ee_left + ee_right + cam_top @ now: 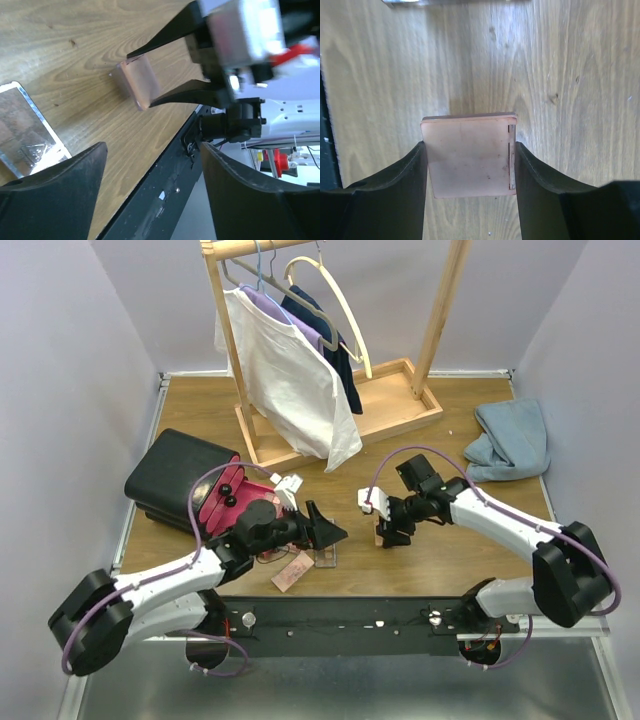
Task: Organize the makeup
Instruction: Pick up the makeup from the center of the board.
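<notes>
My right gripper (470, 145) is shut on a square peach compact (470, 160), one finger pressed against each side edge. In the left wrist view the compact (137, 82) hangs tilted just above the wood, between the right gripper's (139, 80) black fingers. From above, the right gripper (388, 537) is at the table's front middle. My left gripper (335, 525) is just to its left, open with nothing between its fingers (75, 185). A clear-lidded palette (25, 130) lies flat beside it. A pink-brown palette (293, 572) lies near the front edge. Two dark round knobs stick out from the pink drawer fronts.
The black case with pink drawers (180, 475) stands at the left. A wooden clothes rack (330, 420) with hanging shirts fills the back middle. A blue cloth (510, 440) lies at the back right. The table's black front rail (350, 615) runs close below both grippers.
</notes>
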{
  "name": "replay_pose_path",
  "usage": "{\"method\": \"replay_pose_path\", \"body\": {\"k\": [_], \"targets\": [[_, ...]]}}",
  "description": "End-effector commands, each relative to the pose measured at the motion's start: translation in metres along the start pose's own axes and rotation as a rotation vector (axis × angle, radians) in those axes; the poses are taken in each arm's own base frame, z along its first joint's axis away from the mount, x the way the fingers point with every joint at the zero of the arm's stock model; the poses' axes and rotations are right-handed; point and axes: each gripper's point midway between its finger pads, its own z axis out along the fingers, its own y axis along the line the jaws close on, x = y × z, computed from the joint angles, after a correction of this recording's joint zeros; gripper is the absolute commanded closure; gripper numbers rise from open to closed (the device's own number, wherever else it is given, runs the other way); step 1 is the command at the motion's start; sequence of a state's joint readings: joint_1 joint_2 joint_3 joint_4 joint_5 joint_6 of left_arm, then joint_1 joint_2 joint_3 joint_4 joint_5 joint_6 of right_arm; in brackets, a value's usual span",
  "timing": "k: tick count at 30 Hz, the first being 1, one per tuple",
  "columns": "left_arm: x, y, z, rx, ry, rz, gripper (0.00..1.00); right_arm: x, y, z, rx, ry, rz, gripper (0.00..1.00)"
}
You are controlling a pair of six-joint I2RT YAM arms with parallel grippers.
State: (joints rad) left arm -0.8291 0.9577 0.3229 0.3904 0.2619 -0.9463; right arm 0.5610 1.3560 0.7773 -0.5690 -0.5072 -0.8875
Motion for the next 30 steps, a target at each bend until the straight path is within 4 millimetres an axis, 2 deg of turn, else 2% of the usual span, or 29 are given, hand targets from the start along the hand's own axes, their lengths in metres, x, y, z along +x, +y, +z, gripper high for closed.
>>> {"method": "replay_pose_path", "body": {"k": [1,3,4,5,7,12,20,23,27,30], "targets": [[-0.002,-0.008,0.024,0.005,-0.027,-0.056,0.20,-0.044,0.003,-0.017,-0.016,-0.165,-0.028,0.86],[-0.005,-0.013,0.032,0.015,-0.030,-0.069,0.25,-0.049,0.003,-0.021,-0.012,-0.186,-0.037,0.86],[0.004,-0.009,0.038,0.001,-0.006,-0.076,0.27,-0.050,0.005,-0.022,-0.015,-0.196,-0.041,0.86],[0.002,-0.012,0.042,0.006,-0.008,-0.079,0.28,-0.052,0.005,-0.024,-0.010,-0.203,-0.048,0.86],[0.010,-0.010,0.052,-0.002,0.023,-0.085,0.31,-0.054,0.006,-0.025,-0.011,-0.214,-0.056,0.86],[0.014,-0.025,0.073,0.043,0.055,-0.089,0.37,-0.059,0.008,-0.030,-0.004,-0.235,-0.076,0.86],[0.032,-0.021,0.097,0.034,0.124,-0.108,0.42,-0.062,0.009,-0.034,0.005,-0.250,-0.094,0.86],[0.037,-0.017,0.103,0.023,0.144,-0.113,0.50,-0.062,0.009,-0.034,0.012,-0.251,-0.097,0.86],[0.037,-0.016,0.105,0.020,0.139,-0.112,0.70,-0.061,0.008,-0.034,0.014,-0.245,-0.098,0.85],[0.032,-0.014,0.103,-0.003,0.120,-0.096,0.80,-0.060,0.008,-0.034,0.018,-0.241,-0.103,0.78]]}}
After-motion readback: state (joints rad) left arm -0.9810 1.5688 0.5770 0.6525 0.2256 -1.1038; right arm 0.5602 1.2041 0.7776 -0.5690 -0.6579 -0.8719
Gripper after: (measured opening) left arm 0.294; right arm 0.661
